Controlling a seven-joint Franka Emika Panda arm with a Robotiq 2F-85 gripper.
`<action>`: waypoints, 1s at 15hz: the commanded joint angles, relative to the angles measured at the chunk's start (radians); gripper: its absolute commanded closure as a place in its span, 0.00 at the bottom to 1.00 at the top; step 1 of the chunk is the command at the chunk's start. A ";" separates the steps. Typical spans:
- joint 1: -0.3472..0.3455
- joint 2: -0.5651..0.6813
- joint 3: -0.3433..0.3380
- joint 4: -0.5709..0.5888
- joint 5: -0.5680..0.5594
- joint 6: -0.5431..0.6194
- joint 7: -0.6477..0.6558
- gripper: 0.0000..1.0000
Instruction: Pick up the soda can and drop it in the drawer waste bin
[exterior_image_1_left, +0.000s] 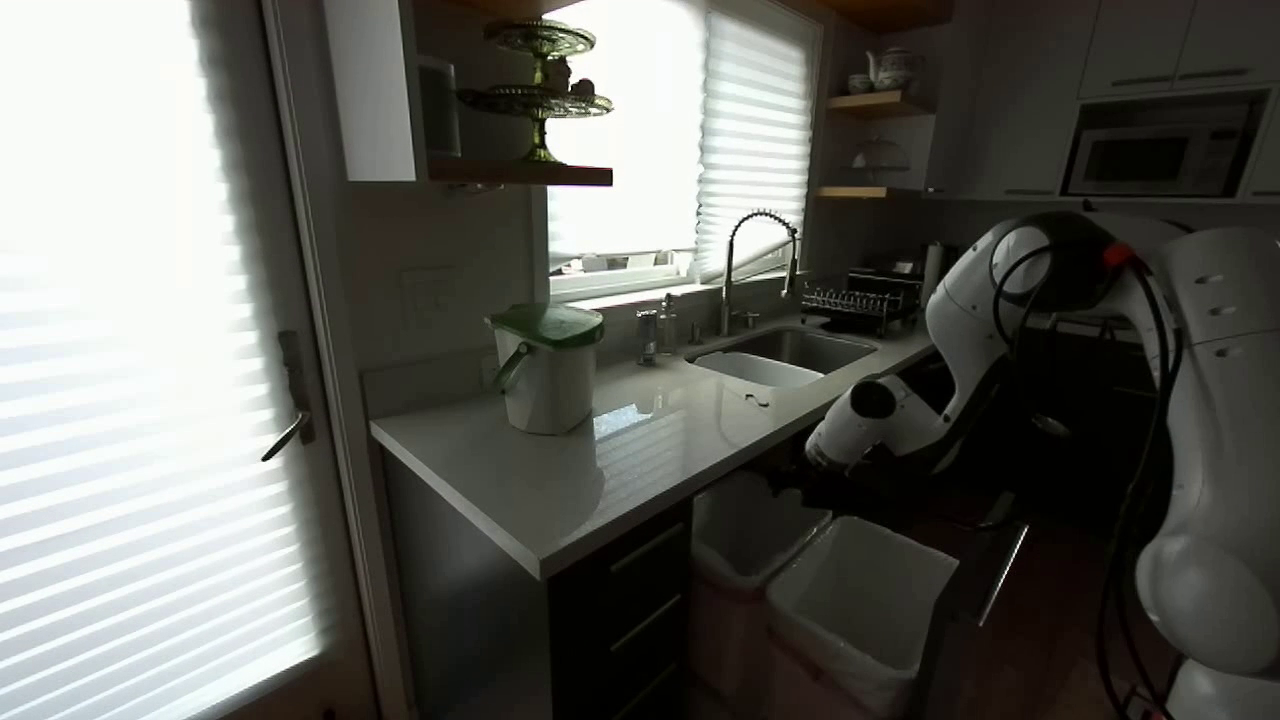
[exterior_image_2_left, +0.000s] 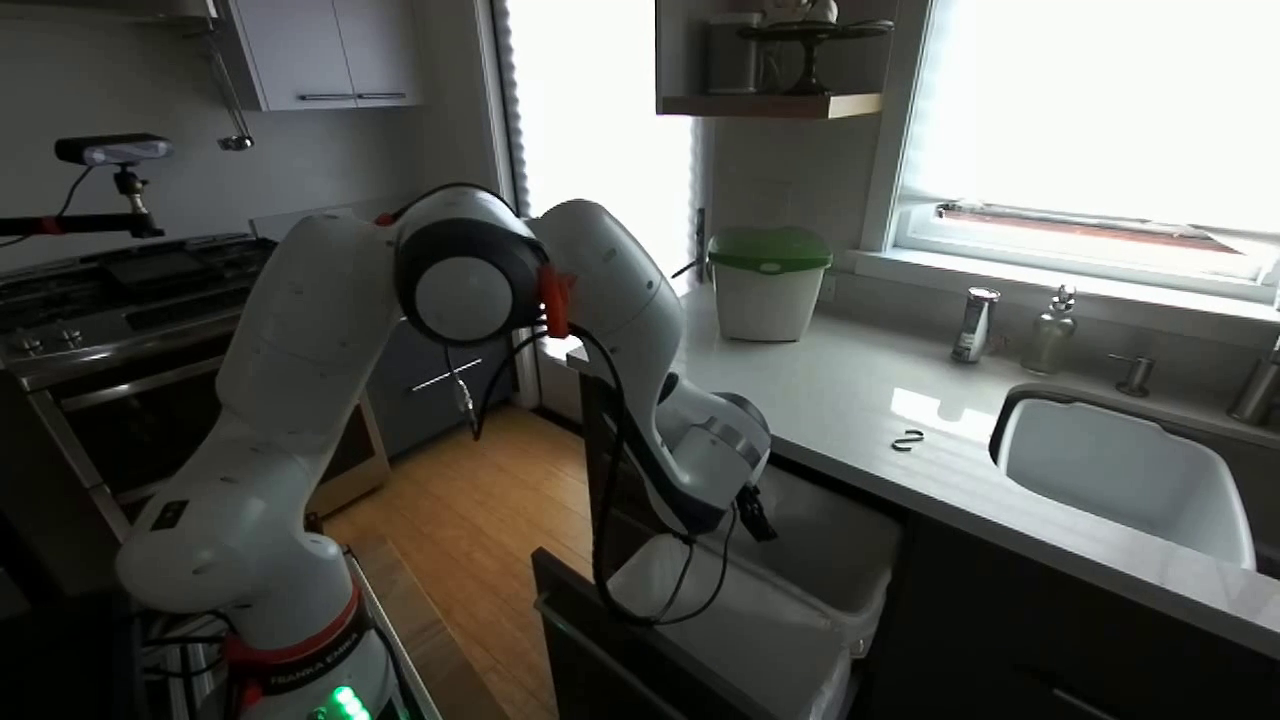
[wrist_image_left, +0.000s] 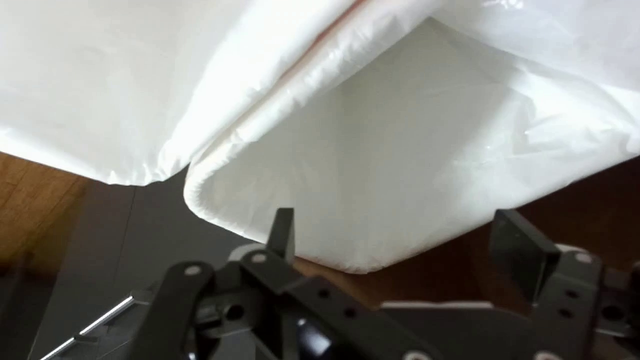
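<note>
The drawer waste bin is pulled out below the counter. Its dark front (exterior_image_2_left: 640, 640) shows in an exterior view. It holds two pale tubs with white liners, a near one (exterior_image_1_left: 865, 590) and one closer to the cabinet (exterior_image_1_left: 740, 540). Both exterior views show them, the latter tub also here (exterior_image_2_left: 835, 540). In the wrist view, one lined tub (wrist_image_left: 380, 150) fills the middle and part of the other (wrist_image_left: 90, 90) shows at upper left. My gripper (wrist_image_left: 392, 225) is open, with nothing between its fingers. It points down over the tubs (exterior_image_2_left: 757, 512). The dark-red soda can is hidden or out of view.
The white counter (exterior_image_1_left: 680, 440) overhangs the tub nearer the cabinet. On it stand a green-lidded container (exterior_image_1_left: 550, 370), a slim silvery cylinder (exterior_image_2_left: 975, 325), a glass bottle (exterior_image_2_left: 1050, 330) and an S-shaped hook (exterior_image_2_left: 907, 440). A sink (exterior_image_2_left: 1120, 470) lies beyond.
</note>
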 joint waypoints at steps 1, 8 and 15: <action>0.203 -0.116 -0.224 -0.182 0.234 0.039 -0.279 0.00; 0.293 -0.166 -0.248 -0.306 0.604 -0.041 -0.819 0.00; 0.044 -0.204 0.121 -0.274 1.096 -0.297 -1.357 0.00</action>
